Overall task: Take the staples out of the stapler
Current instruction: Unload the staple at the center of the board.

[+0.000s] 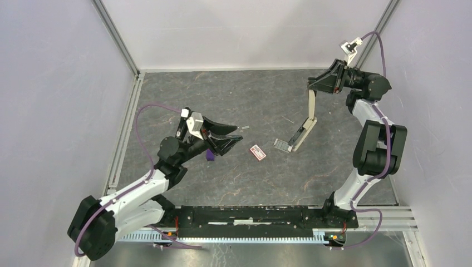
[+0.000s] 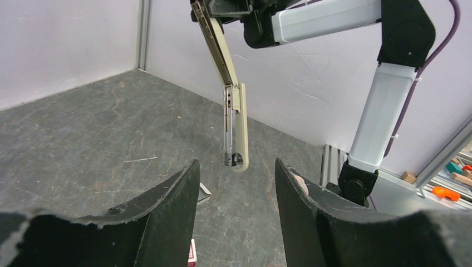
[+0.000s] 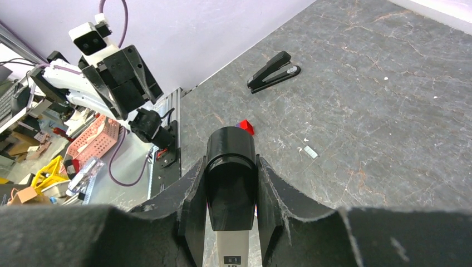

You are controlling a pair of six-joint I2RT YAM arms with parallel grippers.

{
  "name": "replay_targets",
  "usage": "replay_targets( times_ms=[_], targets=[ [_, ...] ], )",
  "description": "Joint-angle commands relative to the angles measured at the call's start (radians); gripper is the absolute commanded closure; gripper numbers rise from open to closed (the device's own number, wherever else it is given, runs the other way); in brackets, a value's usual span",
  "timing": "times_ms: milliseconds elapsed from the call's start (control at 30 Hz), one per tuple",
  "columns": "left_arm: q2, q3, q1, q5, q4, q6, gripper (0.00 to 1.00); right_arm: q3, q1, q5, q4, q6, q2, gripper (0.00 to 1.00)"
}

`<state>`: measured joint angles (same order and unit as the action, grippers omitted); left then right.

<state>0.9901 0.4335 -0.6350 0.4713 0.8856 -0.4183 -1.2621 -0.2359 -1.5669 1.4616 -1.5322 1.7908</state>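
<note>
**Item:** stapler (image 2: 236, 128), desk type, swung wide open at its hinge.

**Appearance:** rounded black top, cream-coloured body, and a silver metal channel along the hanging length.

**Location:** the right jaws are closed tight on the black top and hold it up above the bench (image 1: 222, 89).

**Orientation:**
- The long axis drops away from the right jaws and bends at the hinge.
- Seen from above, it runs from the right jaws toward the left jaws, with the silver free end nearest the left ones.
- From the left wrist, the lower length stands nearly upright, straight ahead of the gap between the left jaws. Its free end appears clear of the bench.

**Markings:** a small dark label sits on the pale part just below the black top. Its writing is too small to read.

**Left jaws:** spread apart with nothing between them, well apart from the stapler.

**Other entries:**
- Box (image 1: 257, 152): red and white, flat on the bench between the two sets of jaws and nearer the left. The print is not legible.
- Short metal strip (image 1: 245, 128): lies just beyond the tips of the left jaws.
- Second stapler (image 3: 273, 71): black and closed, lying on the bench far ahead of the right jaws.
</note>
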Motion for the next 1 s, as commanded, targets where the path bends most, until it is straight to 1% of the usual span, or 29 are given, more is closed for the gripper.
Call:
replay_targets(
  times_ms=[0, 100, 267, 367, 433, 500, 567, 633, 700, 767, 867, 900, 967],
  targets=[
    [-0.086, -0.021, 0.001, -0.049, -0.111, 0.071, 0.4, -0.084, -0.002, 0.061, 0.496, -0.017, 0.031, 1.0],
    [-0.124, -0.033, 0.001, -0.064, -0.14, 0.066, 0.4, -0.123, 0.009, 0.162, 0.497, -0.034, 0.067, 1.0],
    [-0.173, -0.032, 0.001, -0.092, -0.189, 0.06, 0.4, -0.185, 0.07, 0.284, 0.479, 0.004, 0.065, 1.0],
    [-0.188, -0.024, 0.001, -0.099, -0.206, 0.058, 0.39, -0.157, 0.093, 0.361, 0.346, 0.149, 0.019, 1.0],
    [-0.189, -0.013, 0.0, -0.101, -0.223, 0.06, 0.39, -0.099, 0.1, 0.417, 0.201, 0.309, -0.044, 1.0],
    [-0.192, -0.003, 0.001, -0.1, -0.24, 0.064, 0.39, -0.033, 0.105, 0.469, -0.004, 0.519, -0.123, 1.0],
    [-0.196, 0.003, 0.001, -0.104, -0.248, 0.064, 0.39, 0.008, 0.107, 0.511, -0.295, 0.796, -0.211, 1.0],
    [-0.202, 0.005, 0.001, -0.106, -0.253, 0.065, 0.39, -0.011, 0.113, 0.556, -0.709, 1.152, -0.289, 1.0],
    [-0.21, 0.004, 0.001, -0.111, -0.261, 0.07, 0.39, -0.038, 0.115, 0.596, -0.961, 1.398, -0.341, 1.0],
    [-0.213, 0.001, 0.001, -0.114, -0.264, 0.076, 0.39, -0.104, 0.115, 0.635, -1.23, 1.607, -0.368, 1.0],
    [-0.22, -0.005, 0.001, -0.116, -0.266, 0.081, 0.39, -0.225, 0.115, 0.695, -1.552, 1.846, -0.371, 1.0],
    [-0.223, -0.007, 0.001, -0.116, -0.265, 0.081, 0.39, -0.266, 0.115, 0.72, -1.648, 1.9, -0.365, 1.0],
    [-0.233, -0.013, 0.001, -0.116, -0.263, 0.078, 0.39, -0.307, 0.116, 0.768, -1.785, 2.0, -0.354, 1.0]
  ],
)
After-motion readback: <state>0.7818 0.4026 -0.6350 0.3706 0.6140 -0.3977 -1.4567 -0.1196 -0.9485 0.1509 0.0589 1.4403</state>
